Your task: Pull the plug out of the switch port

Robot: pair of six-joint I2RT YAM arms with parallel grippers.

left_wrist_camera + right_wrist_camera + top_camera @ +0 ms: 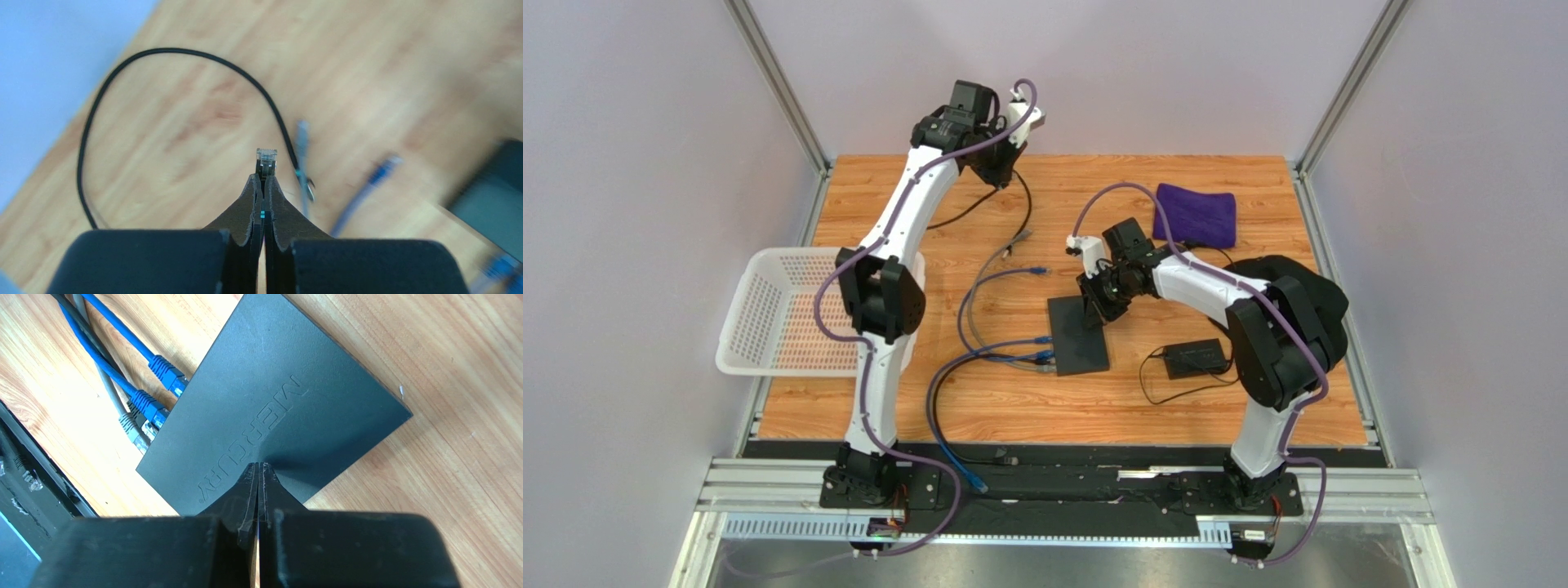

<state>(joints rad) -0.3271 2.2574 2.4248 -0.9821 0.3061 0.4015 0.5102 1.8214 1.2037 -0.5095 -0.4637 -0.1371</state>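
The switch point(1078, 337) is a flat matte-black box near the middle of the table, also seen in the right wrist view point(276, 398). Two blue cables point(161, 367) and a grey one point(131, 425) are plugged into its left edge. My right gripper point(1096, 309) is shut and empty, its tips point(259, 467) pressed down on the switch's top. My left gripper point(1004, 172) is raised over the far left of the table. In the left wrist view it point(263, 177) is shut on a clear plug point(266, 157) of a black cable point(184, 55), away from the switch.
A white basket point(775, 312) hangs over the left table edge. A purple cloth point(1195, 214) lies at the back right. A small black power brick point(1195, 359) with a thin cord lies right of the switch. Loose blue point(1038, 270) and grey point(1014, 251) plugs lie mid-table.
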